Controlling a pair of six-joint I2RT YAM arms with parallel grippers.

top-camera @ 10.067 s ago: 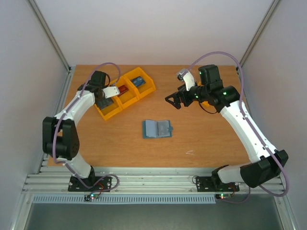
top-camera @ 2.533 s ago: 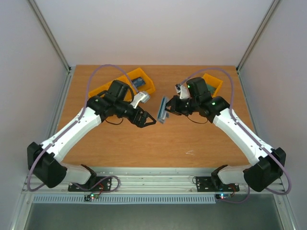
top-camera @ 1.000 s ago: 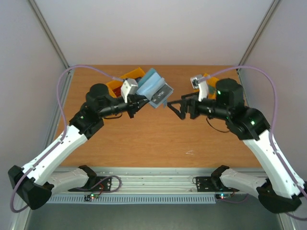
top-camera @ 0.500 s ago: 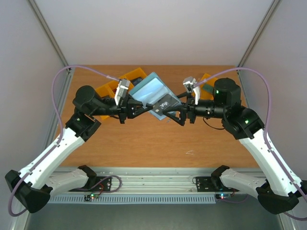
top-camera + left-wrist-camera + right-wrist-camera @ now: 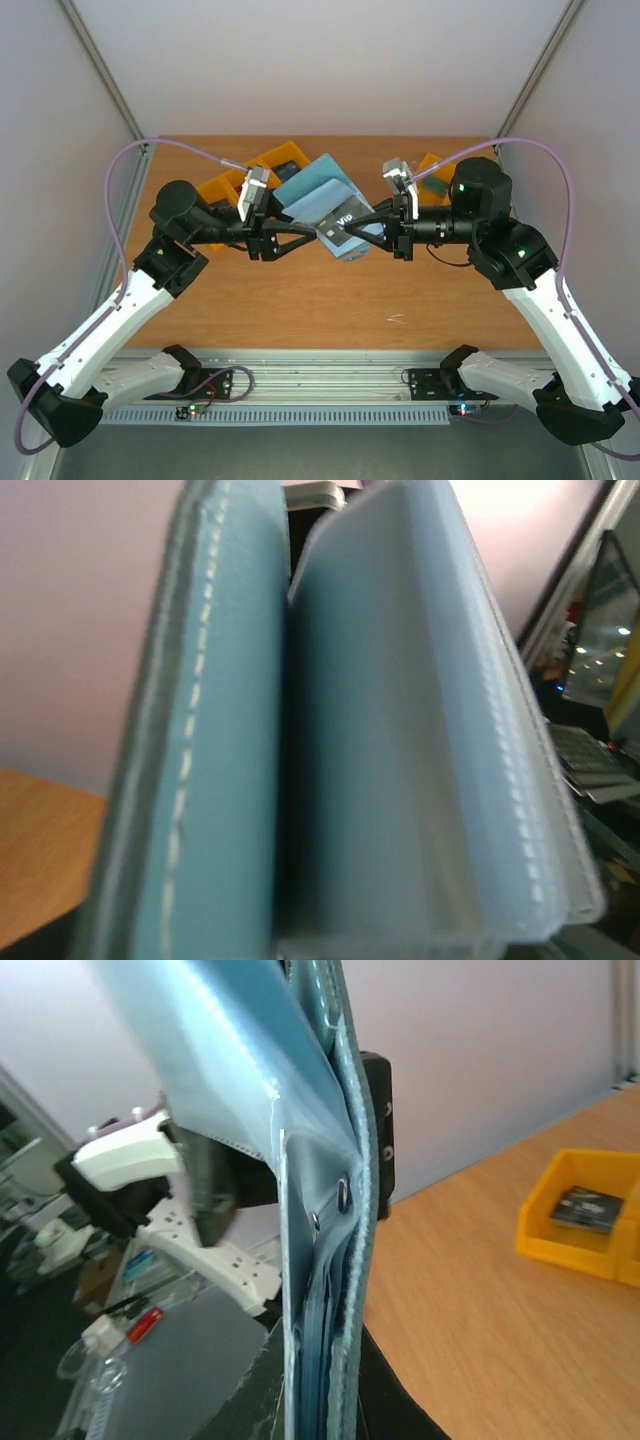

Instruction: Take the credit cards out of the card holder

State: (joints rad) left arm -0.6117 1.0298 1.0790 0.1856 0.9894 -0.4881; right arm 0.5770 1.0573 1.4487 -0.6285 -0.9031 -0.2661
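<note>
Mid-table, card holder in right gripper

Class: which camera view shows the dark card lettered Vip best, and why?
Top external view: the dark Vip card shows its lettered face, tucked in the open card holder. The left wrist view gives only blurred blue holder leaves; the right wrist view sees the holder edge-on, with no card distinguishable.
</note>
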